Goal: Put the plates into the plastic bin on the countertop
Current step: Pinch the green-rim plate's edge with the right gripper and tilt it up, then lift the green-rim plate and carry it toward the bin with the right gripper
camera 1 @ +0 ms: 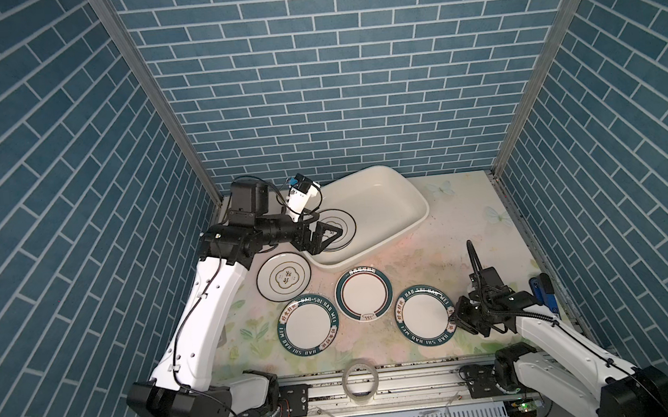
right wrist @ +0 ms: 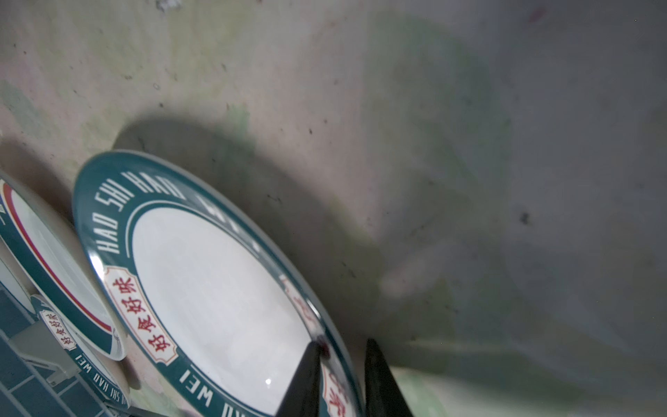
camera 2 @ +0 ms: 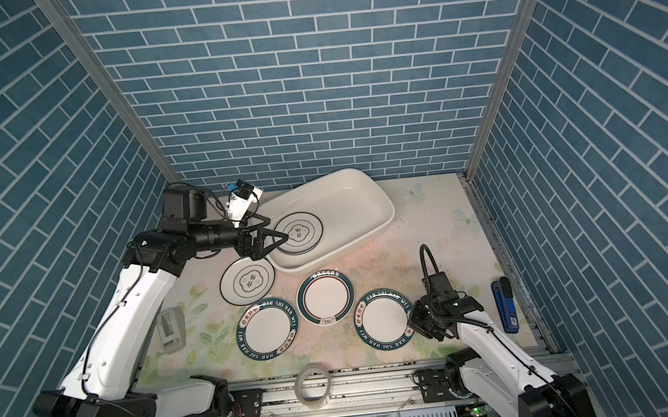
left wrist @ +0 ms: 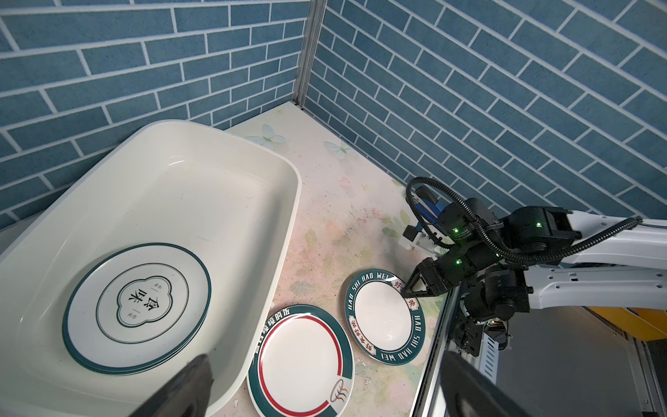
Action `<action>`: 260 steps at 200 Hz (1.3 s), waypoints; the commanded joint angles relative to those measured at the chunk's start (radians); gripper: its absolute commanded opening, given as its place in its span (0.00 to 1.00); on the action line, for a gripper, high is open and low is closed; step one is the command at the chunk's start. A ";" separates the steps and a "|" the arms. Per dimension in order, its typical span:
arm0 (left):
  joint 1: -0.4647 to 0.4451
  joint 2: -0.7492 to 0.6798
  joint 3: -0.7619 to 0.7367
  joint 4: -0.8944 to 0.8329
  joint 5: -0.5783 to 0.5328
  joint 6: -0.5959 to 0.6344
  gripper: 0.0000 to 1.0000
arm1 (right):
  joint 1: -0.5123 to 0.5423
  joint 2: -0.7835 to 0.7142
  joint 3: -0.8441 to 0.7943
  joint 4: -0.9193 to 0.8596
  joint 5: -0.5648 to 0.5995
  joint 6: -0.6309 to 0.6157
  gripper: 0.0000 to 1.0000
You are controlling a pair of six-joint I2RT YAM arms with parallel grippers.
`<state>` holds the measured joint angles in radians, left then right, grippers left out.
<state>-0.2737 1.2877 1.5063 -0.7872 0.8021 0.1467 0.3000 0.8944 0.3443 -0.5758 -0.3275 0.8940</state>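
White with green rims: counted four plates out on the worktop (camera 1: 464, 238), namely an emblem plate (camera 1: 285, 280) just beside the bin (camera 1: 382, 209), a red-ringed plate (camera 1: 363, 294), a left lettered plate (camera 1: 310, 331) and a right lettered plate (camera 1: 425, 315). Found a stack of emblem plates (left wrist: 137, 307) inside the bin; cannot number it, at least two rims showing. Judged roughly half done at best. Found left tool (camera 1: 330, 235) above that stack, jaws wide apart, empty. Found right tool (right wrist: 343, 346) astride the right lettered plate's rim. Not lifted yet.
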 commanded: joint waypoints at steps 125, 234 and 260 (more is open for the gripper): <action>-0.007 -0.006 -0.023 0.026 0.009 -0.015 1.00 | -0.004 -0.184 -0.116 0.038 -0.022 0.091 0.11; -0.006 -0.007 -0.004 0.022 0.011 -0.022 1.00 | -0.003 -0.319 -0.047 -0.002 -0.015 0.117 0.00; -0.006 -0.008 0.002 0.022 0.010 -0.022 1.00 | -0.005 -0.315 -0.013 -0.011 -0.013 0.107 0.00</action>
<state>-0.2737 1.2877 1.4918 -0.7719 0.8024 0.1268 0.3000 0.5823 0.2859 -0.5358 -0.3725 0.9897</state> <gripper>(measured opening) 0.995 0.071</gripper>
